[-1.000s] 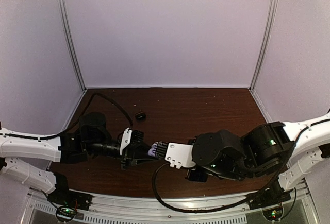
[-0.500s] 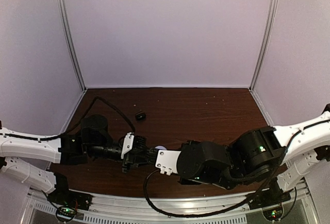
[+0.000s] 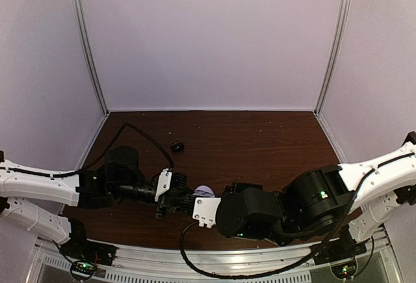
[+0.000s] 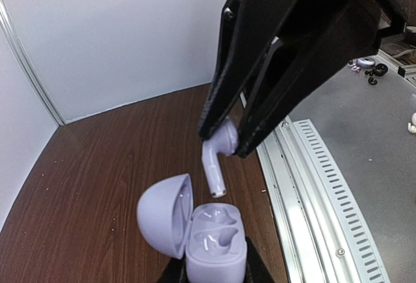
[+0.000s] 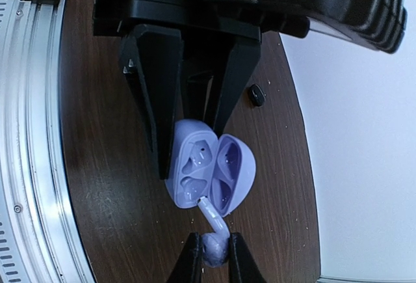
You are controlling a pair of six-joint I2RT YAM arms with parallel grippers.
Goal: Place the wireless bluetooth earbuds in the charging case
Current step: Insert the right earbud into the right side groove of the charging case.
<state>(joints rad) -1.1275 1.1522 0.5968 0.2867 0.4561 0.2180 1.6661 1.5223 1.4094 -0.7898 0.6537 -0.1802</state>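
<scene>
- Close to the table's front edge, the left gripper (image 5: 188, 146) is clamped narrowly on the base of the lavender charging case (image 4: 214, 247). It holds the case off the wood with the wells facing up, so the case cannot slide while something is pushed in.
- Hinged back to one side, the case lid (image 4: 166, 215) leaves both wells (image 4: 211, 228) exposed, and both look empty.
- Just above the case, the right gripper (image 4: 225, 138) is pinched shut on the head of a pale stemmed earbud (image 4: 218, 153). The stem hangs down towards the wells, ready for a straight drop.
- From here the stem tip sits very near the case rim, and I cannot tell whether it touches.
- My guess is that the bud is tilted and the open lid crowds one side, so the stem could catch on the rim.
- Beside both grippers runs the slotted metal rail (image 4: 325, 185) along the table (image 4: 97, 185).
- Farther back on the wood lies a small black piece (image 3: 177, 146), well apart from the case. It may be another bud, but it is too small to tell.
- Behind everything stand plain pale walls (image 3: 208, 36).
</scene>
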